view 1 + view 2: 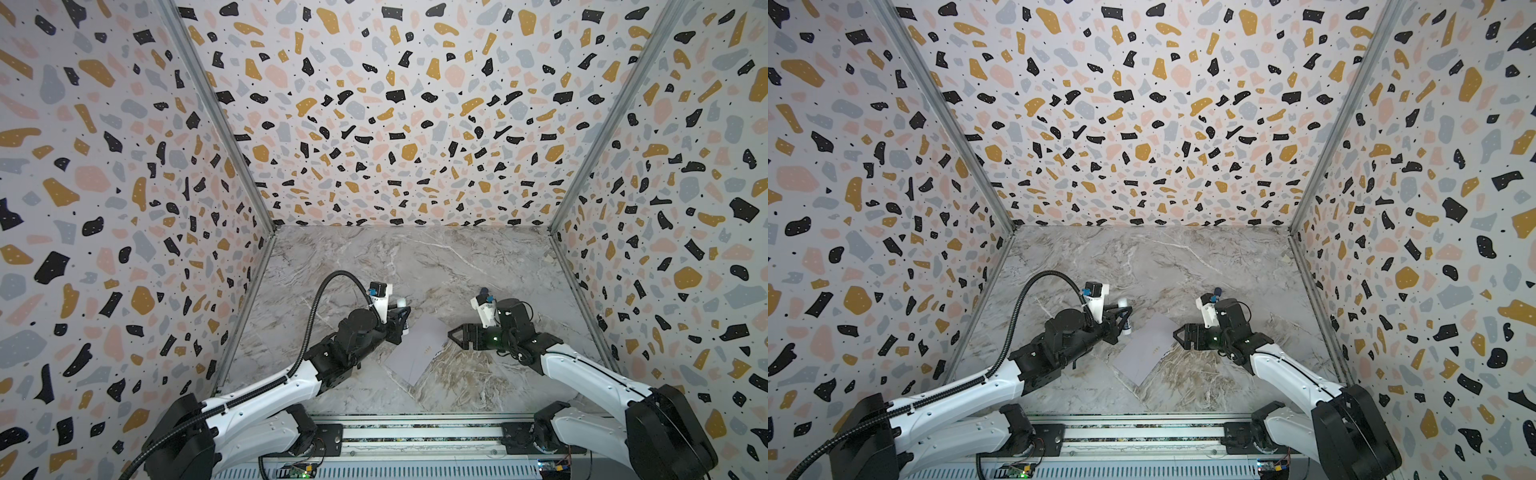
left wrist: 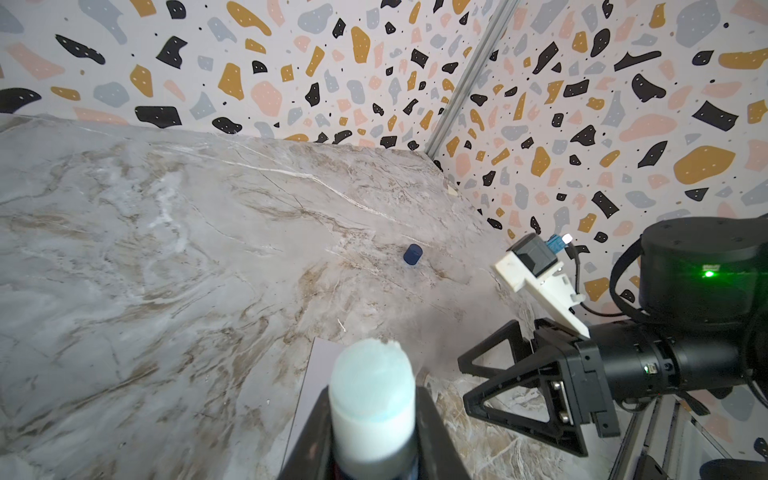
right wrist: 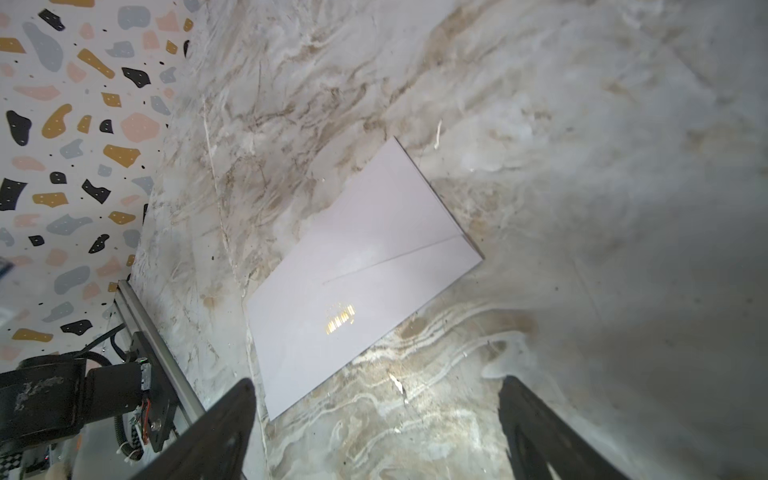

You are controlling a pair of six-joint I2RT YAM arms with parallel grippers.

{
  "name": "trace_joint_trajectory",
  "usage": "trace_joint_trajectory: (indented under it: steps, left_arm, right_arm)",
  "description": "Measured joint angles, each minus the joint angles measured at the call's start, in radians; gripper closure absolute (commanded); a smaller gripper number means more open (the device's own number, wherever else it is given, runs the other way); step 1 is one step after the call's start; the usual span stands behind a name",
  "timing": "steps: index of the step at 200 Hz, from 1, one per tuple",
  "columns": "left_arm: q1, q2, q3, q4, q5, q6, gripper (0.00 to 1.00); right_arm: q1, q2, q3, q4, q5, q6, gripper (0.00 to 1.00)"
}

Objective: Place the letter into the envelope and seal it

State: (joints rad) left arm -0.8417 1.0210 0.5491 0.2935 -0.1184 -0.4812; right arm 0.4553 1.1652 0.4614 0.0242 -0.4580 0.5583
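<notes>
Marble-patterned grey-beige tabletop (image 1: 415,257), terrazzo-print walls on three sides.

Task item: the plain pale grey-lavender long paper envelope (image 1: 417,353) (image 1: 1142,353) lies flat on the tabletop between the two arms, set at a diagonal in both top views. The right wrist view shows it clearly (image 3: 357,282): the pointed flap is folded down against the body, its seam a thin slanting line, and the small gold mark (image 3: 340,320) faces up. Whether the flap is stuck down cannot be told.

Left gripper (image 1: 1121,318) (image 2: 372,440): jaws closed partway onto a white cylindrical glue stick (image 2: 372,407), its pale blue tip bare. The gripper is held well above the tabletop near the envelope's far left edge, clear of the paper.

Right gripper (image 1: 451,334) (image 3: 376,384): jaws spread wide, nothing between them. It is low over the tabletop, just beside the envelope's right corner.

A small dark blue cylindrical cap (image 2: 412,254) lies on the tabletop beyond the envelope, apart from both grippers.
</notes>
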Motion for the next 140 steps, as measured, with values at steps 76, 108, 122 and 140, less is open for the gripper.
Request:
trace_joint_trajectory:
  steps: [76, 108, 122, 140]
  left_arm:
    - [0.0, -0.01, -0.001, -0.025, -0.019, 0.018, 1.0]
    - [0.001, -0.01, -0.002, -0.025, -0.021, 0.019, 1.0]
    - [0.001, -0.01, -0.003, -0.025, -0.022, 0.019, 1.0]
    - [0.001, -0.01, -0.005, -0.026, -0.022, 0.02, 1.0]
  right_arm:
    - [0.003, 0.221, 0.037, 0.118, -0.022, 0.06, 0.05]
    - [0.008, 0.278, 0.067, 0.168, -0.032, 0.068, 0.05]
    - [0.013, 0.298, 0.077, 0.186, -0.037, 0.069, 0.05]
    - [0.02, 0.327, 0.095, 0.205, -0.045, 0.07, 0.05]
